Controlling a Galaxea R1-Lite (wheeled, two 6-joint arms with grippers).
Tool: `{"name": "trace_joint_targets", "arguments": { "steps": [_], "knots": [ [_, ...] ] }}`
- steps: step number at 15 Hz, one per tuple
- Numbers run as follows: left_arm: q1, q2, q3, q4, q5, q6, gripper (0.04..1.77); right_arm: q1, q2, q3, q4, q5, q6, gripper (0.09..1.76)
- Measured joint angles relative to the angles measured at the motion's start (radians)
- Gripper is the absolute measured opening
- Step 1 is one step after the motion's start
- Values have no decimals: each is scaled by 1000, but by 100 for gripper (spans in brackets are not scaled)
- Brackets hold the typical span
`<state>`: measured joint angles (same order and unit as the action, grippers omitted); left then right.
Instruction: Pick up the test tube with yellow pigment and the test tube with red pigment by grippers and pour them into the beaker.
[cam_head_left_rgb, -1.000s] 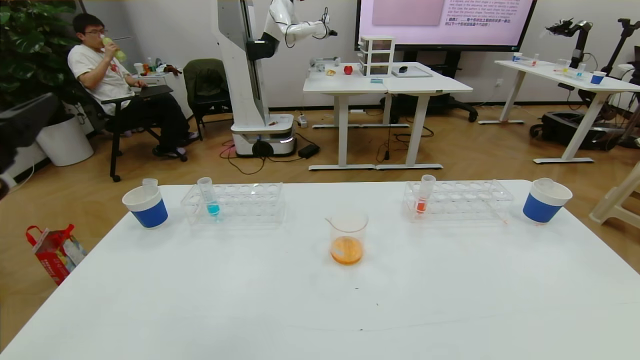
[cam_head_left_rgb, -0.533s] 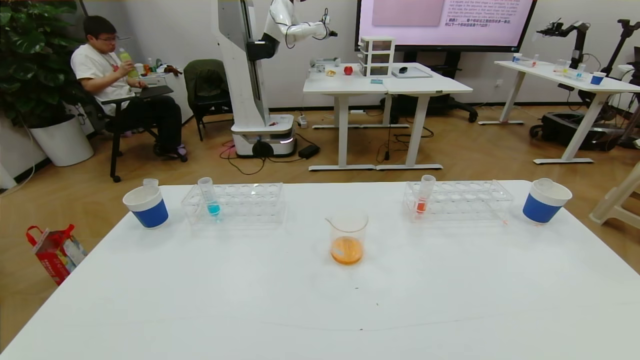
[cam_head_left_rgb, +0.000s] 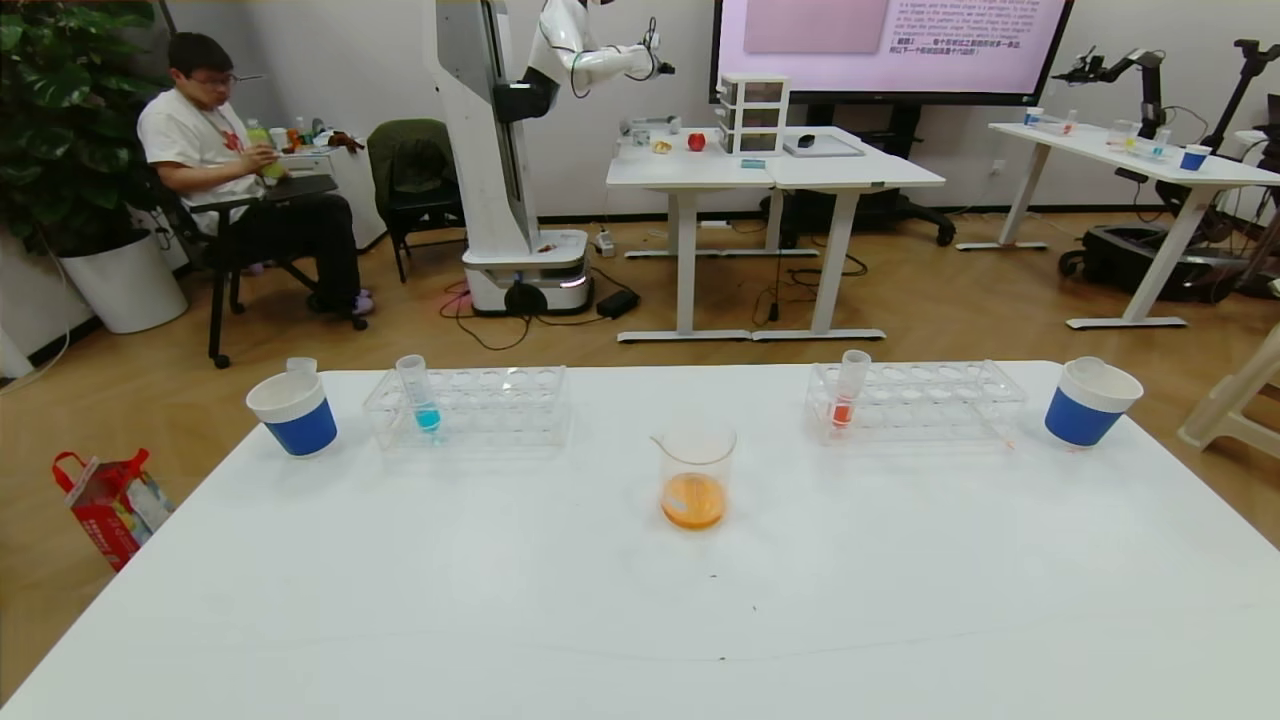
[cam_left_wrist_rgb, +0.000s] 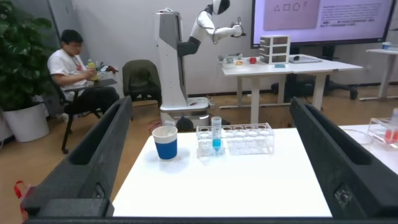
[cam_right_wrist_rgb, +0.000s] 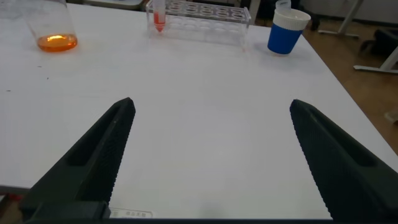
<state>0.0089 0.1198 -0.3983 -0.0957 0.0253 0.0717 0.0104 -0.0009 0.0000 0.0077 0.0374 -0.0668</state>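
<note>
**Layout of the table around the beaker**

The small clear glass beaker with a pouring lip (cam_head_left_rgb: 696, 484) stands on the broad white table (cam_head_left_rgb: 640, 620), near the middle.

Behind it and to the left lies a clear plastic tube rack (cam_head_left_rgb: 468, 404); a slim tube with blue liquid (cam_head_left_rgb: 420, 394) stands in that rack's left end. Left of this rack sits a blue-and-white paper cup (cam_head_left_rgb: 292, 412).

Behind the beaker and to the right lies a second clear plastic rack (cam_head_left_rgb: 916, 400), with a slim tube of orange-red liquid (cam_head_left_rgb: 848, 390) upright in its left end. Right of that rack sits another blue-and-white paper cup (cam_head_left_rgb: 1092, 402).

The table in front of the beaker bears nothing.
</note>
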Motion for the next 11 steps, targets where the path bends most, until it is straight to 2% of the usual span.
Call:
{"name": "trace_joint_targets", "arguments": {
  "steps": [2,6,7,8,11],
  "knots": [
    [-7,-69,105,6,-16,3,175,0,0,0,0,0,0,174],
    [-10,-115,338,24,-27,0,175,0,0,0,0,0,0,174],
    [-10,-118,367,94,-36,3,175,0,0,0,0,0,0,174],
    [-11,-120,381,114,-42,6,175,0,0,0,0,0,0,174],
    [-11,-122,396,102,-46,4,175,0,0,0,0,0,0,174]
  ]
}}
